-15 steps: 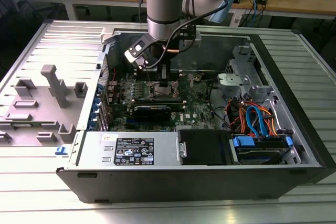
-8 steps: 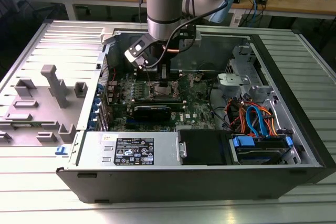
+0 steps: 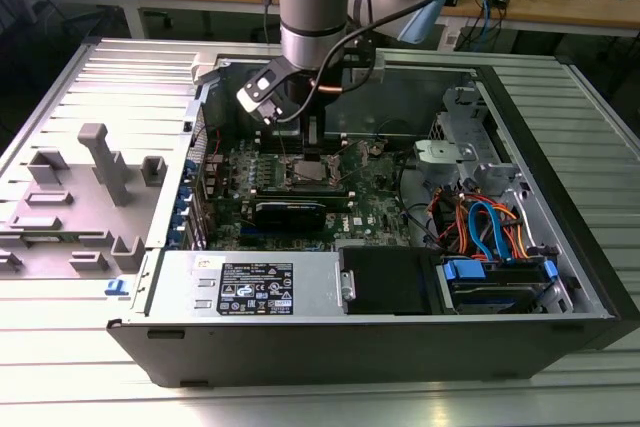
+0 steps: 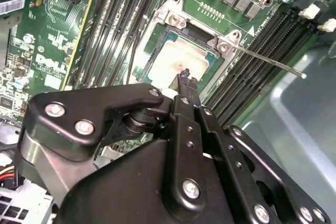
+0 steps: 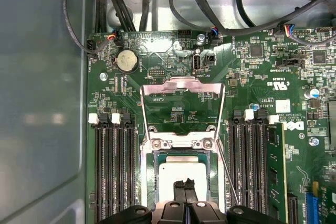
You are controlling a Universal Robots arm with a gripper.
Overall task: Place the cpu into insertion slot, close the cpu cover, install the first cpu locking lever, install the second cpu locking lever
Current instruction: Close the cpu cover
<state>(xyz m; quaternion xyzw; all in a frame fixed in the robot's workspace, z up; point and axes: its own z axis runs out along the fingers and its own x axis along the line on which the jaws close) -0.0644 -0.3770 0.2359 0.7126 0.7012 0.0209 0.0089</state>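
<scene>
The end effector, pressed together and pinching nothing, hung just over the cpu, which lay seated in the insertion slot. Beyond, the cpu cover stood swung open, so closing it seemed the step in hand, calling for a push to fold the frame flat over the chip.

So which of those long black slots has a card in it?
The outermost slot on the side away from the grey case wall: a green memory stick stands in it, while the other slots are bare.
</scene>
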